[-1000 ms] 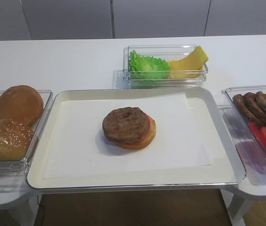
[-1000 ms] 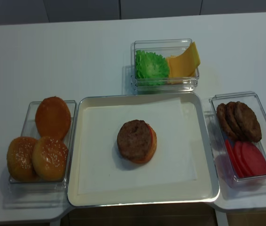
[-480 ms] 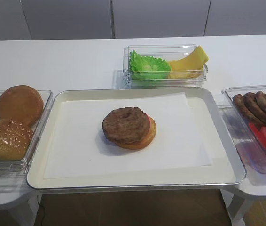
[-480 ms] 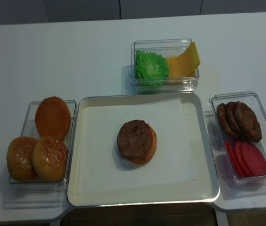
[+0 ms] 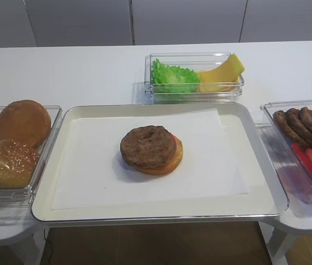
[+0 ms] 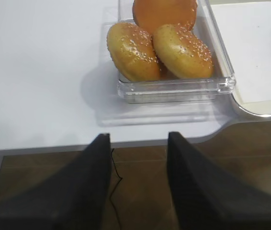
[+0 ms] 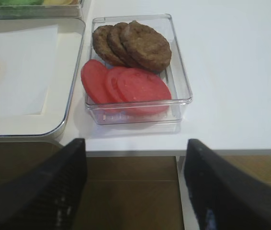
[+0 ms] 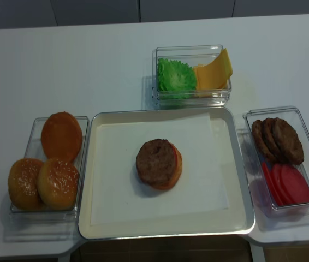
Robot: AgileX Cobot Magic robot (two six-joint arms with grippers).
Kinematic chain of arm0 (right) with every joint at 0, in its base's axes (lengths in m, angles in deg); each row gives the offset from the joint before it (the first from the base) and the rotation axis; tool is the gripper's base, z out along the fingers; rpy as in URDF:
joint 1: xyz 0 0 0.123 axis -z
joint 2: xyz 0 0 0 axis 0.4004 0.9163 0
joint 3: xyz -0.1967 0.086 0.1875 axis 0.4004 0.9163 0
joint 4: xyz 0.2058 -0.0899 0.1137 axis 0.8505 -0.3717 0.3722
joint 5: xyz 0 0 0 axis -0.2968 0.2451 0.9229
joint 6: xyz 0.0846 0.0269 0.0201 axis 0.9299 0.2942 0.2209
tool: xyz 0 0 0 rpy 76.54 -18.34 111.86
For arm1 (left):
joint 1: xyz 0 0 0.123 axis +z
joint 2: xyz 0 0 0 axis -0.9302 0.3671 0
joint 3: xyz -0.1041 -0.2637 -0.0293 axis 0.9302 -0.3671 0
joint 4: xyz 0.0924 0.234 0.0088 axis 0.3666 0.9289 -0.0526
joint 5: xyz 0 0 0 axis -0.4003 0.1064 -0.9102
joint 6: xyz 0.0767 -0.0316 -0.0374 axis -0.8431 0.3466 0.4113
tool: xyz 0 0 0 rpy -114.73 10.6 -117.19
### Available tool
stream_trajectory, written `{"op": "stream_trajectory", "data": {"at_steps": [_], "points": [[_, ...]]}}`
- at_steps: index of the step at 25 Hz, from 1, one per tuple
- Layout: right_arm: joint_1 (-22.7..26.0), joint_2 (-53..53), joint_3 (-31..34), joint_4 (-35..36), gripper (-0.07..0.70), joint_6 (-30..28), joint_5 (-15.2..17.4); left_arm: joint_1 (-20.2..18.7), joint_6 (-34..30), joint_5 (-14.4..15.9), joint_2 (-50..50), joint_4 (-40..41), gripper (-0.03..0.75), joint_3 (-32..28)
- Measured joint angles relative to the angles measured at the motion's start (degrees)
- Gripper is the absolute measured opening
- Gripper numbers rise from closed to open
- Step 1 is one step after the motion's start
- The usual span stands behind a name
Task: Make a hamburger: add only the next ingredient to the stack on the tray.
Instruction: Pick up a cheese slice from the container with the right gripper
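Note:
The stack [image 5: 151,149] [image 8: 158,163] sits mid-tray: a brown patty over a red tomato slice and a tan bun. The cream-white tray [image 5: 255,204] [image 8: 242,218] has a metal rim and paper liner. The yellow cheese slice [image 5: 222,74] [image 8: 214,71] leans in the clear container at the back, right of the green lettuce [image 5: 173,78]. My right gripper [image 7: 134,189] is open and empty, off the table's front edge, below the patty and tomato box. My left gripper [image 6: 139,184] is open and empty, off the front edge below the bun box. Neither gripper appears in the high views.
A clear box with three bun halves [image 5: 12,149] [image 6: 169,48] stands left of the tray. Another clear box with patties and tomato slices [image 5: 310,149] [image 7: 133,67] stands right of it. The lettuce and cheese container [image 8: 192,76] is behind the tray.

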Motion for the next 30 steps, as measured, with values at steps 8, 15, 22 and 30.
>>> {"op": "stream_trajectory", "data": {"at_steps": [8,15,22,30], "points": [[0.00,0.00,0.00,0.29,0.498,0.15,-0.13,0.00,0.00,0.00,0.00,0.00,0.293,0.00],[0.00,0.13,-0.80,5.47,0.472,0.15,-2.14,0.00,0.00,0.00,0.00,0.00,0.293,0.00],[0.00,8.05,-4.53,7.46,0.465,0.15,-4.78,0.00,0.00,0.00,0.00,0.00,0.293,0.00],[0.00,24.74,-11.66,8.05,0.464,0.15,-10.42,0.00,0.00,0.00,0.00,0.00,0.293,0.00]]}}
